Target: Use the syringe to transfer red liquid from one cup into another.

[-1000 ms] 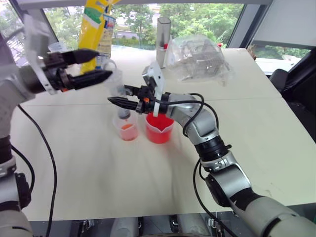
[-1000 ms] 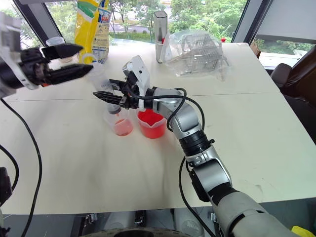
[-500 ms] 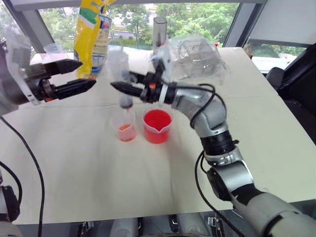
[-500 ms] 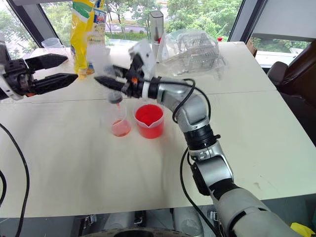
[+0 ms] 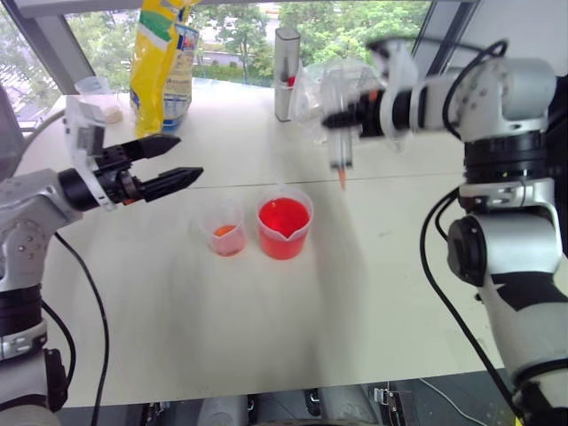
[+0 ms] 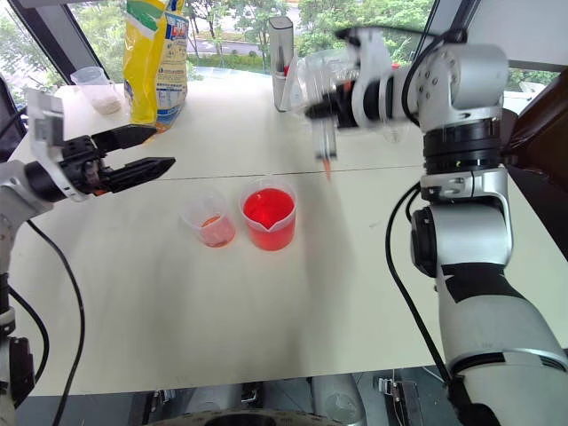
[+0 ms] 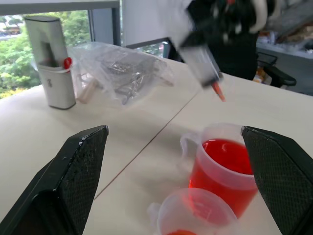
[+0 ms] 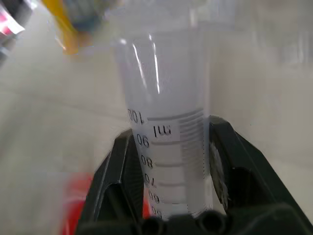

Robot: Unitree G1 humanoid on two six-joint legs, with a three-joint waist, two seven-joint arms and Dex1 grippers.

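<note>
Barrel reads "100 ml"; right pincer [image 5: 348, 118] clamps the syringe [image 5: 340, 133], now swung right off the cups, seemingly empty. Left pincer [image 5: 182, 160] gapes wide, lower.

Bright daylight from windows [image 5: 240, 35] behind table [image 5: 266, 302]; soft shadows; syringe [image 5: 340, 133] motion-blurred; right wrist view smeared.

The right gripper [image 5: 348, 118] swings the syringe [image 5: 341, 142] up and away from above the small cup [image 5: 224, 231], now right of and beyond the beaker [image 5: 284, 227], tip down. The left gripper [image 5: 180, 162] sinks nearer the small cup.
</note>
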